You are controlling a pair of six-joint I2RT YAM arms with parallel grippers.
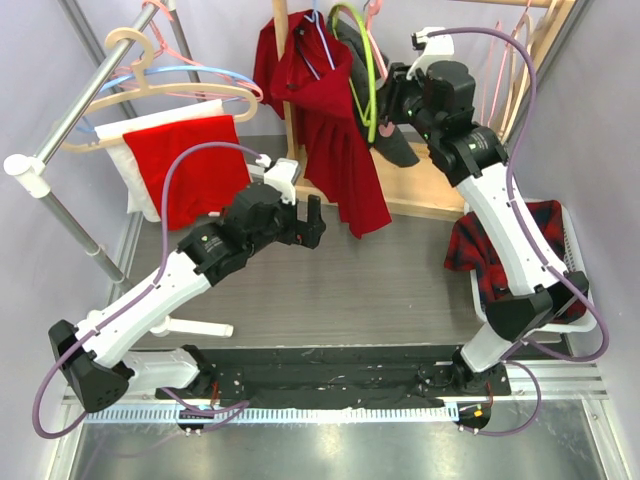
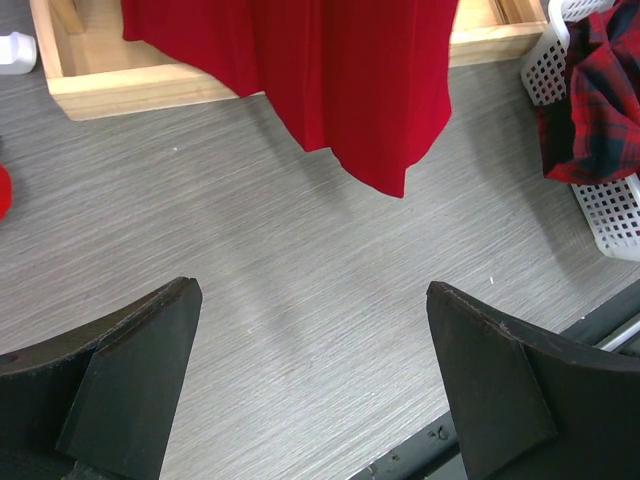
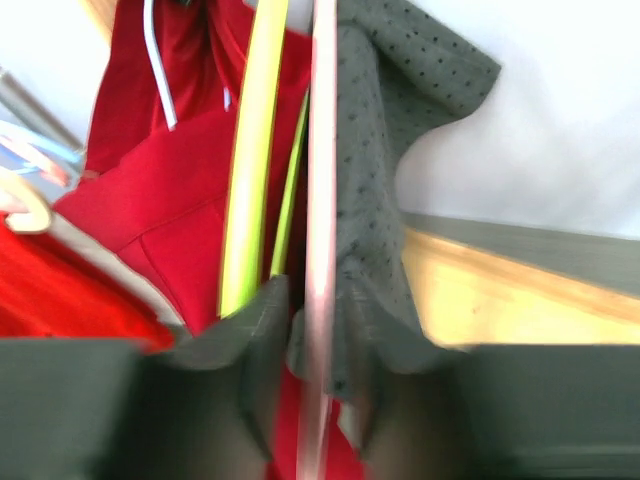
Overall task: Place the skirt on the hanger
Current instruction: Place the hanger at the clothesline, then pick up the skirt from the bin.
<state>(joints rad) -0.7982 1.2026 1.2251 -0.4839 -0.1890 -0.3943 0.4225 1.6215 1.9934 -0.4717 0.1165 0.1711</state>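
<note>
The skirt [image 1: 397, 135], taken here to be the grey dotted cloth, hangs at the back rack beside a red garment [image 1: 340, 150], well above the bench [image 1: 400, 270]. It lies against a green hanger [image 1: 352, 60] and a pink hanger [image 3: 322, 200].

The right gripper [image 3: 318, 330] is up at the skirt. Its jaws straddle the pink hanger's bar with a fold of grey cloth alongside, but the wrist view is blurred. Whether they pinch or stand slack cannot be told.

The left gripper [image 2: 312, 295] hangs over bare bench with its jaws spread wide and nothing between them.

The skirt looks light, thin and limp. It should drape and bunch rather than hold a shape, and could slide off a smooth hanger bar. The waistband, where the cloth is doubled, seems the best place to grip. A second hold nearby would keep the waistband spread. A pinch lower down would likely only drag it into a bundle.
</note>
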